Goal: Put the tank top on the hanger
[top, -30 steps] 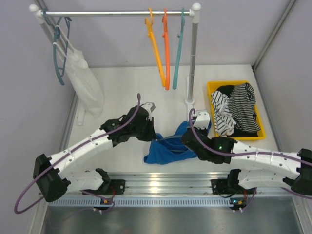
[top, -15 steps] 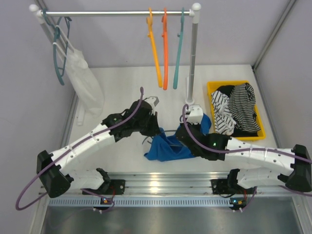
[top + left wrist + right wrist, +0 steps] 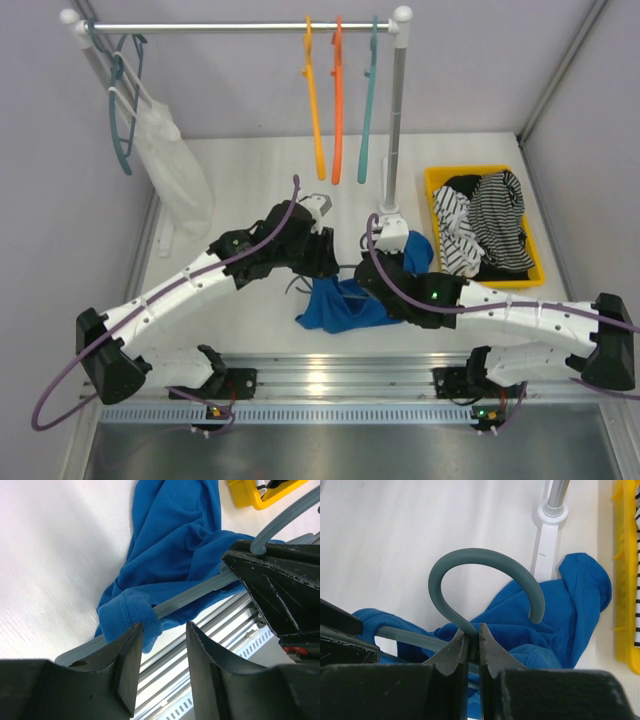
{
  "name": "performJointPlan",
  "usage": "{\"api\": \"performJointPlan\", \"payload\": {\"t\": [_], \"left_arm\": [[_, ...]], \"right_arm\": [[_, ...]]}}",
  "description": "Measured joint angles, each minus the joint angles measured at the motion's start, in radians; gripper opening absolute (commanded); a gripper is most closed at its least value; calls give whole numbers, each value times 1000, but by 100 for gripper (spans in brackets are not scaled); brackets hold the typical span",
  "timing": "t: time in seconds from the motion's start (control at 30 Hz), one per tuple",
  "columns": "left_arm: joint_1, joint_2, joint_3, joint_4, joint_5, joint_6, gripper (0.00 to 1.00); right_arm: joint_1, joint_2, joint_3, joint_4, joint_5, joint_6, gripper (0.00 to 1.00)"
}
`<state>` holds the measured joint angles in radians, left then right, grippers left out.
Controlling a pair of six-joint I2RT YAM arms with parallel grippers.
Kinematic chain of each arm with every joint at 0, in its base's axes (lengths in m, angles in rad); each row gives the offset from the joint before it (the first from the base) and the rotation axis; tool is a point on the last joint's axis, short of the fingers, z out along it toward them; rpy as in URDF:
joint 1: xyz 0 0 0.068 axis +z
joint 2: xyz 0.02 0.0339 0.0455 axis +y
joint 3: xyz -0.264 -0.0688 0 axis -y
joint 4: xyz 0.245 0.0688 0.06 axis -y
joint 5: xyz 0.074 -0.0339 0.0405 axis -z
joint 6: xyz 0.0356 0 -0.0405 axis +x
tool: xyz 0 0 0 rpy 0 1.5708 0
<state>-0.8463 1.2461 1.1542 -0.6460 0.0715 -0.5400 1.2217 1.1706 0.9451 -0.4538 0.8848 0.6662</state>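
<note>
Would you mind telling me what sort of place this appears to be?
Probably a robotics lab cell staged as a laundry corner: a small clothes rail with spare hangers, a yellow bin of striped garments, and two bench-mounted robot arms.

Rail carrying a yellow-orange hanger, an orange hanger and a teal hanger. A white garment hangs at its left end. Yellow bin, at right, holds striped garments.

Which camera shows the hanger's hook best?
The right wrist view: the hanger's hook curves whole above the right gripper pinching its stem. The left wrist view cuts it off; the top view shows only part of it.
</note>
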Motion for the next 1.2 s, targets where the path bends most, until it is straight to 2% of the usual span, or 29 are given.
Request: {"api": "performJointPlan", "payload": {"t": [0.23,0.5,0.8,1.2], "left_arm": [[-1,-29,0,-6,-29,105,61],[-1,-153,-11,-21,-79,288,65],[13,-174,-92,-21,80,462,66],[52,-120,-145,68,281,544,63]], "right_arm": [[0,-7,-11,25,-21,-2,0],[0,-61,-55,42,-35,-4,0],[0,-115,-77,45,-49,-13,0],[1,-148,-82,42,-59,-32,0]]}}
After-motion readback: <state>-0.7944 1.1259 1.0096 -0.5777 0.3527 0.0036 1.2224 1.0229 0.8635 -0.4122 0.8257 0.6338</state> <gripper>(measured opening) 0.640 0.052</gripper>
